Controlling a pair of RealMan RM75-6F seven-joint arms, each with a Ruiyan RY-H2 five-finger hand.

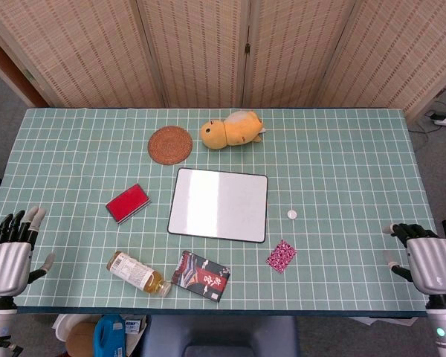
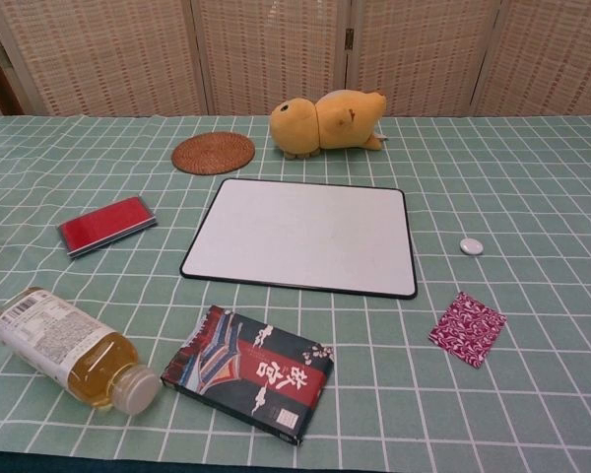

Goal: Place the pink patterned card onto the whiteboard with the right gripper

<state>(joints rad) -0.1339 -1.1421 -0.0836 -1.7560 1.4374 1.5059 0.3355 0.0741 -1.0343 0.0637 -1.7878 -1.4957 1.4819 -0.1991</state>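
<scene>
The pink patterned card (image 1: 281,256) (image 2: 467,328) lies flat on the green checked tablecloth, just right of and below the whiteboard's near right corner. The whiteboard (image 1: 218,204) (image 2: 303,236) is a blank white panel with a black rim in the middle of the table. My right hand (image 1: 424,259) hangs at the table's right edge, well right of the card, holding nothing, its fingers apart. My left hand (image 1: 13,253) is at the left edge, fingers spread and empty. Neither hand shows in the chest view.
A small white disc (image 1: 292,214) lies right of the whiteboard. A dark snack packet (image 1: 201,275), a tea bottle (image 1: 137,273) on its side, a red case (image 1: 128,202), a woven coaster (image 1: 170,144) and a yellow plush toy (image 1: 232,130) surround the board.
</scene>
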